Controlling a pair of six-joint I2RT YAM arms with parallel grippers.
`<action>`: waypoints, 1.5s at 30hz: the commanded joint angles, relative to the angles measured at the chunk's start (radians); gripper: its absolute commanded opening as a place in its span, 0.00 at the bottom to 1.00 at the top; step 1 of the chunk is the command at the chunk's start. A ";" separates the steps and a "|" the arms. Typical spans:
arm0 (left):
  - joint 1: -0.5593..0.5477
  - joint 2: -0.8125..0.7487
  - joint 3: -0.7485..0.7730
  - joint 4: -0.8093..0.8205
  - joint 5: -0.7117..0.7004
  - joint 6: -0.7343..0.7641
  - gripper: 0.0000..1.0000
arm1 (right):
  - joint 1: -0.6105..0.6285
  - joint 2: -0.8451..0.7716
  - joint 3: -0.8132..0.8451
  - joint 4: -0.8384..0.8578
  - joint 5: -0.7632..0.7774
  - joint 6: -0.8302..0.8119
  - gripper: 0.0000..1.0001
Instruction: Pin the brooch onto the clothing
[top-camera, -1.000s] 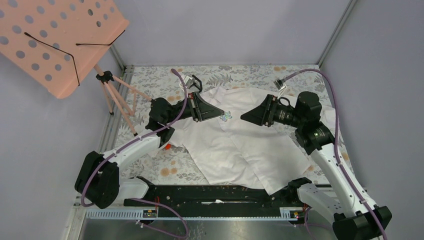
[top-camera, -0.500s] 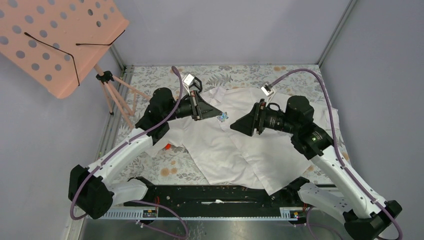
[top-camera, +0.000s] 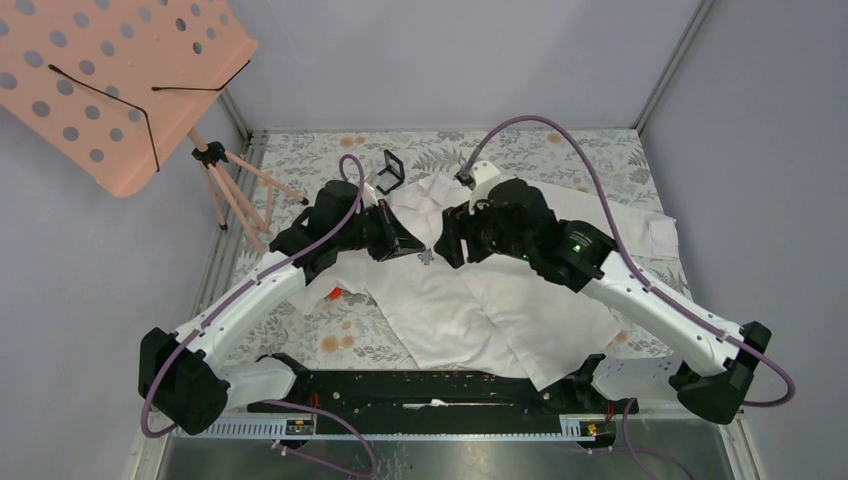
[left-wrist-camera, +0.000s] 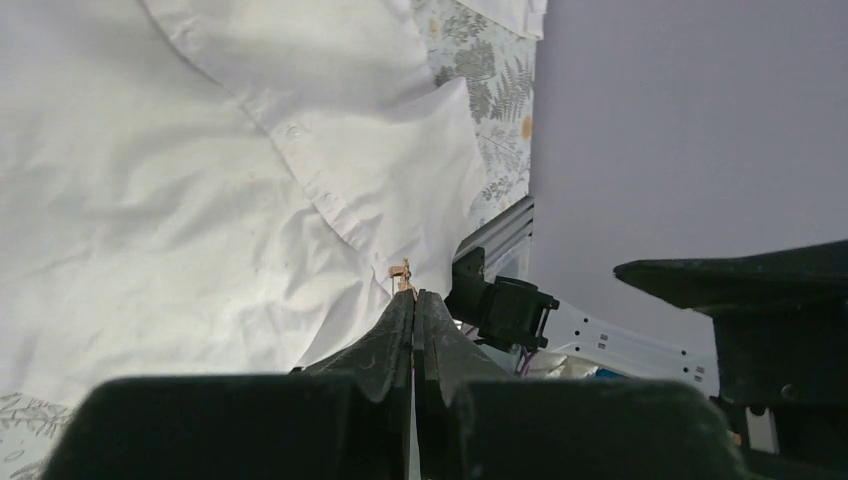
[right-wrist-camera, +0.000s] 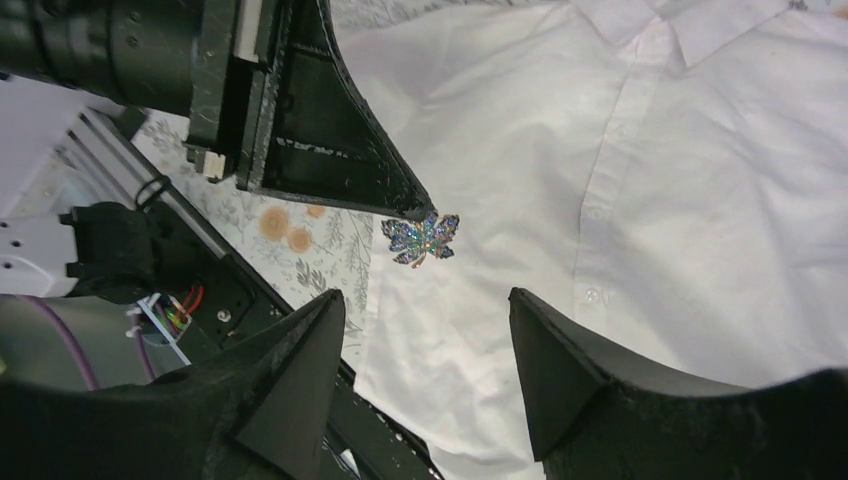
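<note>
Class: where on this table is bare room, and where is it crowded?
Free: floral tablecloth between shirt and back wall; also between shirt hem and left arm. Crowded: centre, where left gripper and right gripper meet at the brooch.

Bright, even, diffuse light; shadows soft. White shirt (left-wrist-camera: 150, 180) near washed out, creases low-contrast. Close foreground blurred in wrist views.
</note>
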 joint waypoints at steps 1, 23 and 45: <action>0.001 0.007 0.069 -0.070 -0.054 -0.013 0.00 | 0.062 0.055 0.052 -0.031 0.149 0.032 0.68; 0.014 0.027 0.174 -0.291 -0.142 -0.021 0.00 | 0.207 0.261 0.077 0.115 0.198 -0.037 0.54; 0.046 0.006 0.154 -0.267 -0.118 -0.039 0.00 | 0.274 0.371 0.087 0.149 0.445 -0.113 0.37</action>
